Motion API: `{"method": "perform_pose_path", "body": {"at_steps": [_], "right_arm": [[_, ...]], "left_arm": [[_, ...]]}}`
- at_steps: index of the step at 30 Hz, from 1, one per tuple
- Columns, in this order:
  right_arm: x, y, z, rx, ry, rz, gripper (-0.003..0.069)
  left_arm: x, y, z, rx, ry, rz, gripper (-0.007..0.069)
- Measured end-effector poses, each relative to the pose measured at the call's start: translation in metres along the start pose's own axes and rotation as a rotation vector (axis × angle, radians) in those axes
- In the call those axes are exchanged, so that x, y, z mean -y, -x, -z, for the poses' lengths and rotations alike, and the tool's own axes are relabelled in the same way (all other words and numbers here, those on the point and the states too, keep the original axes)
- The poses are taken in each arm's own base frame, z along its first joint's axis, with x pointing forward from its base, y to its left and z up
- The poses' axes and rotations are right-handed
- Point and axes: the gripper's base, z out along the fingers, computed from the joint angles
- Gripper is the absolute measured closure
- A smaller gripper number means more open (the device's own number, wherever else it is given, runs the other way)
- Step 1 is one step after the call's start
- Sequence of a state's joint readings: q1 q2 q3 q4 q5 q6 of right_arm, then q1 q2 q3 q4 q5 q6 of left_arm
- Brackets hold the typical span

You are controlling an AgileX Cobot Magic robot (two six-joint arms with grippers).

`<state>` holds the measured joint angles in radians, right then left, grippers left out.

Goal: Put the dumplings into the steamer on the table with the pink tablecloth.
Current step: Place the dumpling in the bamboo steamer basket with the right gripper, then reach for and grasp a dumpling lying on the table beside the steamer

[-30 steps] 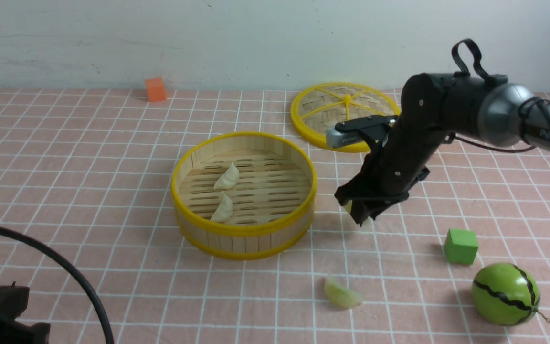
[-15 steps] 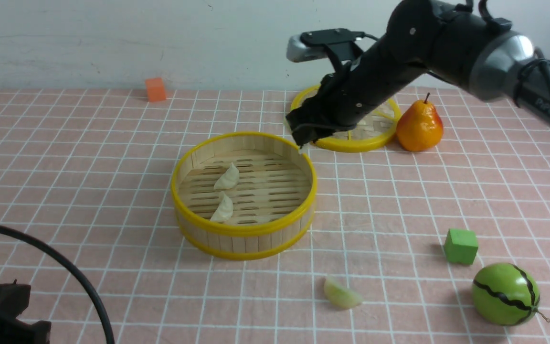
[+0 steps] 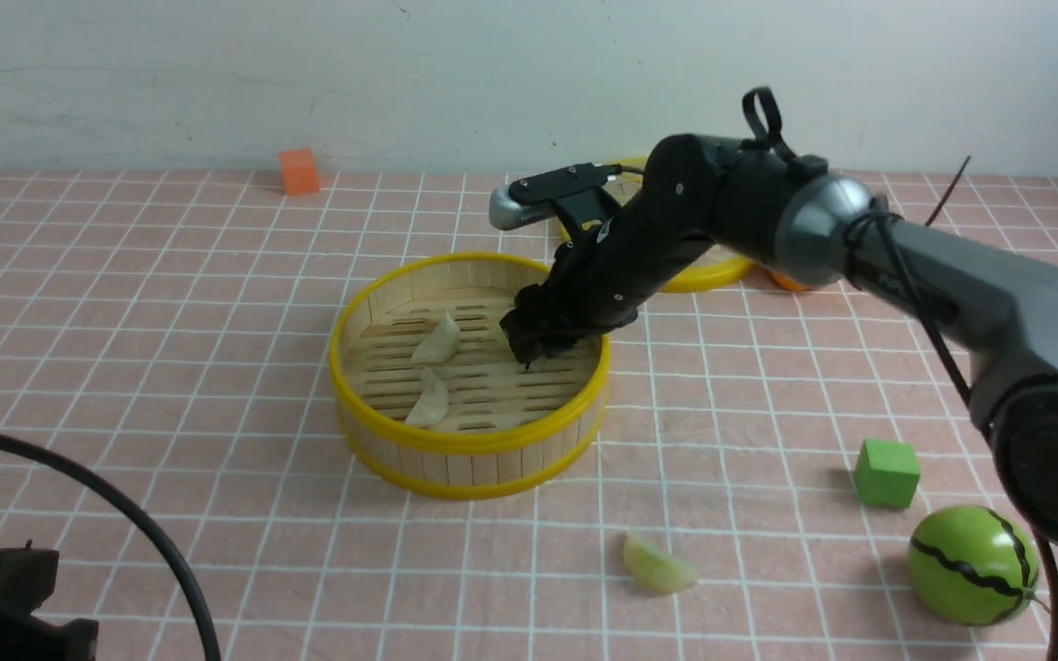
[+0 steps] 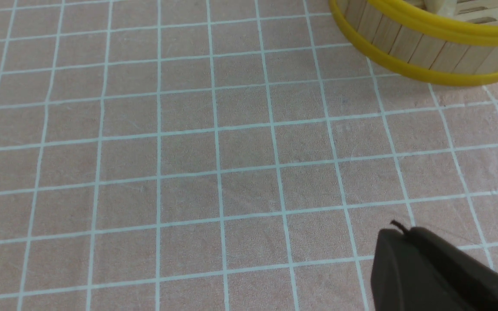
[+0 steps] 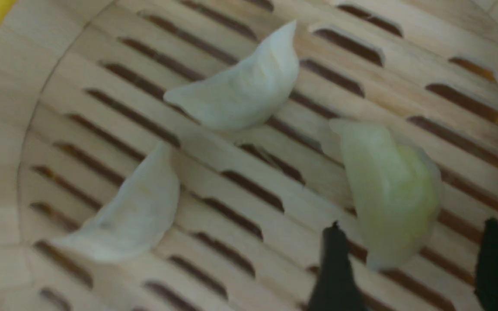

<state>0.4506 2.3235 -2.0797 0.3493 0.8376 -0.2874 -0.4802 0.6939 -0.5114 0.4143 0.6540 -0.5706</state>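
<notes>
Right wrist view: right gripper (image 5: 412,224) jaws stood wide around a green dumpling (image 5: 387,198) on the steamer (image 5: 2,112) floor beside two white dumplings (image 5: 240,90); fourth dumpling (image 3: 658,562) lay outside the steamer's near side, likely light, soft, slippery, so pinch its plump middle.

A plain off-white wall (image 3: 217,73), scuffed with faint grey streaks and a few small dark specks, rises straight behind the far edge of the broad table (image 3: 106,367), whose pink tablecloth (image 3: 768,422) with its thin white grid lies under soft, even light casting faint shadows.
</notes>
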Motion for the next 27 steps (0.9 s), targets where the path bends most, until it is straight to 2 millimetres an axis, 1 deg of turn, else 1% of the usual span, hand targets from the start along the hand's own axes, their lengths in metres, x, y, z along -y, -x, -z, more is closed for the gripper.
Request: {"method": "perform_pose_path", "body": {"at_steps": [1,2,4,5,6,7,8,9,10,11,12,13,14,15,18,19,21,22,23,24,25,26,27], "right_arm": [[-0.005,0.005,0.022,-0.043,-0.001,0.036,0.0109],[-0.012,0.010,0.049,-0.077,-0.001,0.068,0.0061],[-0.020,0.013,0.086,-0.114,-0.010,0.104,0.0021],[-0.021,0.014,0.089,-0.116,-0.011,0.105,0.0017],[-0.026,0.016,0.111,-0.116,-0.013,0.101,0.0014],[-0.027,0.016,0.114,-0.117,-0.013,0.094,0.0015],[-0.028,0.011,0.118,-0.135,-0.012,0.050,0.0033],[-0.028,0.004,0.111,-0.169,-0.009,0.025,0.0050],[-0.028,0.003,0.110,-0.178,-0.010,0.021,0.0050],[-0.027,-0.020,0.087,-0.285,-0.010,-0.005,0.0085],[-0.028,-0.035,0.071,-0.357,-0.014,-0.012,0.0104],[-0.029,-0.035,0.071,-0.358,-0.015,-0.009,0.0109],[-0.032,-0.057,0.052,-0.456,-0.015,-0.005,0.0132],[-0.037,-0.074,0.039,-0.528,-0.017,0.007,0.0151],[-0.045,-0.101,0.024,-0.628,-0.035,0.047,0.0192],[-0.045,-0.107,0.019,-0.631,-0.048,0.061,0.0217],[-0.043,-0.112,0.015,-0.627,-0.061,0.069,0.0259],[-0.043,-0.115,0.014,-0.633,-0.060,0.067,0.0319],[-0.043,-0.116,0.014,-0.636,-0.059,0.066,0.0329],[-0.044,-0.117,0.014,-0.653,-0.052,0.060,0.0430],[-0.044,-0.118,0.015,-0.661,-0.047,0.057,0.0456],[-0.045,-0.118,0.016,-0.668,-0.042,0.059,0.0468],[-0.046,-0.117,0.019,-0.674,-0.028,0.064,0.0464]], "left_arm": [[-0.001,-0.001,0.000,-0.012,0.006,0.002,0.0635],[-0.001,-0.002,0.000,-0.020,0.009,0.004,0.0635],[-0.001,-0.002,0.000,-0.025,0.011,0.006,0.0635],[-0.001,-0.002,0.000,-0.025,0.011,0.006,0.0635],[-0.001,-0.002,0.000,-0.025,0.011,0.006,0.0635],[-0.001,-0.002,0.000,-0.024,0.010,0.006,0.0635],[0.000,-0.002,0.000,-0.022,0.005,0.010,0.0635],[0.000,-0.002,0.000,-0.023,0.003,0.013,0.0635],[0.000,-0.002,0.000,-0.023,0.003,0.013,0.0635],[0.000,-0.002,0.000,-0.025,-0.001,0.018,0.0635],[0.000,-0.002,0.000,-0.027,-0.004,0.023,0.0635],[0.000,-0.002,0.000,-0.027,-0.004,0.023,0.0635],[0.001,-0.003,0.000,-0.030,-0.008,0.028,0.0635],[0.001,-0.003,0.000,-0.030,-0.010,0.032,0.0635],[0.002,-0.002,0.000,-0.020,-0.019,0.035,0.0632],[0.002,-0.001,0.000,-0.015,-0.023,0.036,0.0631],[0.002,-0.001,0.000,-0.012,-0.026,0.037,0.0630],[0.002,-0.001,0.000,-0.012,-0.026,0.037,0.0628],[0.002,-0.001,0.000,-0.012,-0.026,0.037,0.0628],[0.002,-0.001,0.000,-0.012,-0.026,0.037,0.0627],[0.002,-0.001,0.000,-0.012,-0.026,0.037,0.0627],[0.002,-0.001,0.000,-0.012,-0.026,0.037,0.0626],[0.002,-0.001,0.000,-0.012,-0.026,0.037,0.0624]]}}
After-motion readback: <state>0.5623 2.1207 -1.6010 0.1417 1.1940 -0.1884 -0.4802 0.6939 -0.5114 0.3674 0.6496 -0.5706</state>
